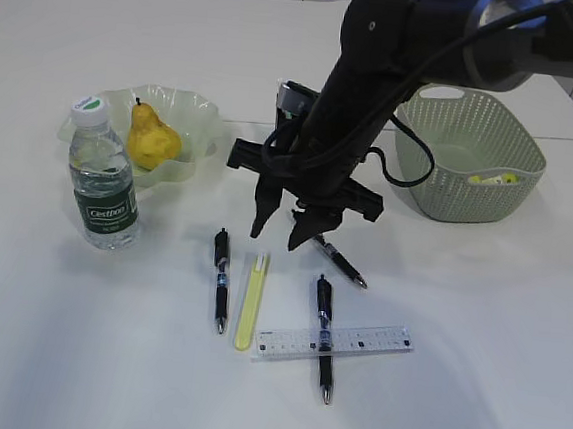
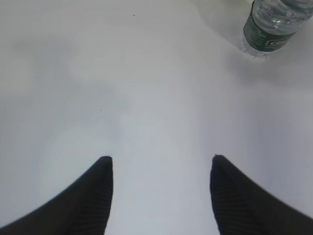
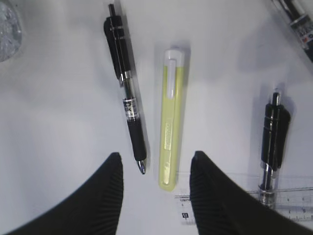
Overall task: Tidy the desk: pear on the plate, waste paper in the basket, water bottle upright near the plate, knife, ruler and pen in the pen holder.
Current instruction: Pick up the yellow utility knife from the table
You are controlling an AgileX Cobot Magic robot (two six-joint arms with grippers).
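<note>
Your right gripper (image 3: 154, 164) hovers, fingers spread and empty, over the yellow knife (image 3: 172, 120); lower, pinch it, then carry it to the pen holder (image 1: 294, 103).

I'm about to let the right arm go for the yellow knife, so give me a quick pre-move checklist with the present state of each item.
1. Right gripper empty, jaws apart: ok.
2. Yellow knife between the fingertips: not ok, it lies nearer the right one.
3. Nearest pen apart from the knife: ok.
4. Ruler off the knife: ok in the exterior view.
5. Pen holder opening free: cannot tell, the arm hides it.
6. Left gripper away: ok.
</note>
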